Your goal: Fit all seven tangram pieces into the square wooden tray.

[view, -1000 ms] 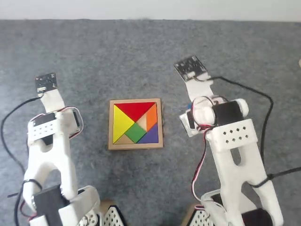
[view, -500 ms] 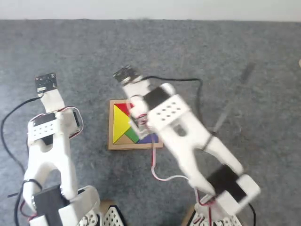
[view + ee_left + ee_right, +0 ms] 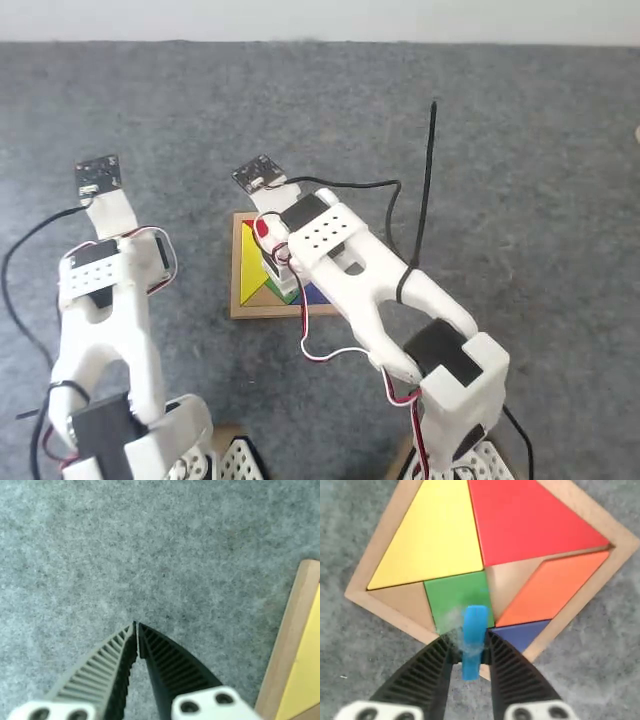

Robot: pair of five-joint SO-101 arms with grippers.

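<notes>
Our right fingers (image 3: 447,652) clamp one light-blue piece (image 3: 474,640) above the green square (image 3: 455,592). The right arm (image 3: 370,280) stretches over the square wooden tray (image 3: 379,545), where we count five coloured pieces (image 3: 520,515). Our left fingers (image 3: 131,636) are together over the grey surface (image 3: 150,540) beside the tray.

The white right arm (image 3: 345,262) stretches across the square wooden tray (image 3: 236,285) and covers most of it. A yellow triangular piece (image 3: 254,268) shows inside. The white left arm (image 3: 100,290) stands apart from the tray on the grey carpet (image 3: 530,180).
</notes>
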